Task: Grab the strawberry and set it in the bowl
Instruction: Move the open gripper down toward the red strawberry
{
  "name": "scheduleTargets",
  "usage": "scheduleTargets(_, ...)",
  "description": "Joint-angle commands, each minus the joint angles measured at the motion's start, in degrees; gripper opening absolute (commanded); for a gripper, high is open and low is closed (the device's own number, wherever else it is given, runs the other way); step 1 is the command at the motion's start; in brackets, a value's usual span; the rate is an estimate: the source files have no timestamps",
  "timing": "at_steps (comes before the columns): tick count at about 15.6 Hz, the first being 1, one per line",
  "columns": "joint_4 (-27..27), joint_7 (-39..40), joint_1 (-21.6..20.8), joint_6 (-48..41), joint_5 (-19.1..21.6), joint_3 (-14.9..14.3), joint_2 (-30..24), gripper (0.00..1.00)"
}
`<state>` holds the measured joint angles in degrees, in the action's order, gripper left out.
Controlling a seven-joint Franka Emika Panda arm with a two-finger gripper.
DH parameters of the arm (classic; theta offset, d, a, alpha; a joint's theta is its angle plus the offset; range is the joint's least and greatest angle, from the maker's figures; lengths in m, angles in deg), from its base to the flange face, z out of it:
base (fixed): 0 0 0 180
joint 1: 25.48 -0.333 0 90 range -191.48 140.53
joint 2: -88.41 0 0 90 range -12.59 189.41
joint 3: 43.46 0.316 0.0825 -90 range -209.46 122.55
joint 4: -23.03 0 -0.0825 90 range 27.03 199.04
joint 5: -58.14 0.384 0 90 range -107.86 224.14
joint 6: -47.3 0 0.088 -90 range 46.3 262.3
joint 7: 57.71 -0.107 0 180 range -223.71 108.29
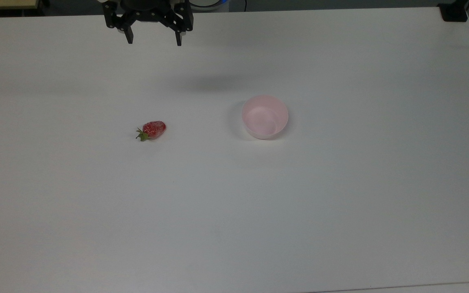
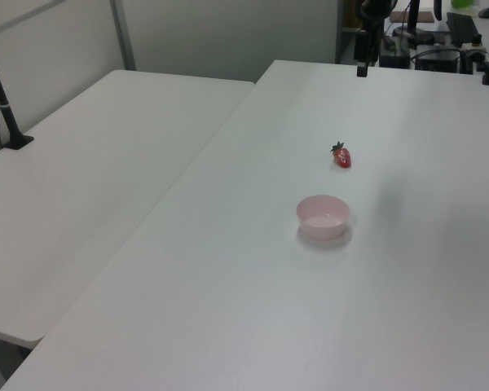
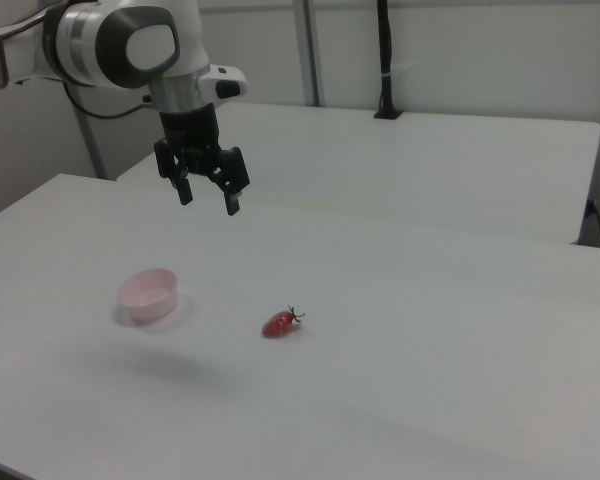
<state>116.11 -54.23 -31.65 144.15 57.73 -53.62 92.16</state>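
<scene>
The strawberry [image 1: 153, 130] lies on its side on the white table [image 1: 234, 211], red with a green stem end toward the top view's left; it also shows as the strawberry [image 2: 341, 155] and the strawberry [image 3: 280, 323]. The pale pink bowl [image 1: 264, 116] stands upright and empty to the top view's right of it, seen too as the bowl [image 2: 323, 217] and the bowl [image 3: 148, 293]. My gripper [image 1: 154, 40] hangs open high above the table's far edge, well away from both; in the right view the gripper [image 3: 209, 201] holds nothing.
A second white table [image 2: 81, 179] adjoins at the left view's left, with a black post [image 2: 2, 102] clamped on it. Another black clamp [image 1: 454, 12] sits at the top view's far right corner. Equipment [image 2: 440, 45] crowds the far end behind the arm.
</scene>
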Motion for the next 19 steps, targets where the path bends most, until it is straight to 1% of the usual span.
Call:
scheduleTargets(1,0.61,-0.14,0.55,-1.30,0.85,0.23,-1.81,1.00)
scheduleTargets(7,0.79,-0.40,-0.15,-0.79,0.59,0.93,-0.94,1.00)
scheduleTargets(12,0.70,1.17,0.20,0.18,0.59,0.84,-0.24,1.00)
scheduleTargets(15,0.70,6.52,0.90,5.43,0.68,-0.12,3.70,1.00)
scheduleTargets(17,0.79,9.34,1.78,9.13,0.76,-2.05,6.78,1.00)
scheduleTargets(19,0.79,10.05,1.78,13.52,0.85,-3.81,11.08,1.00)
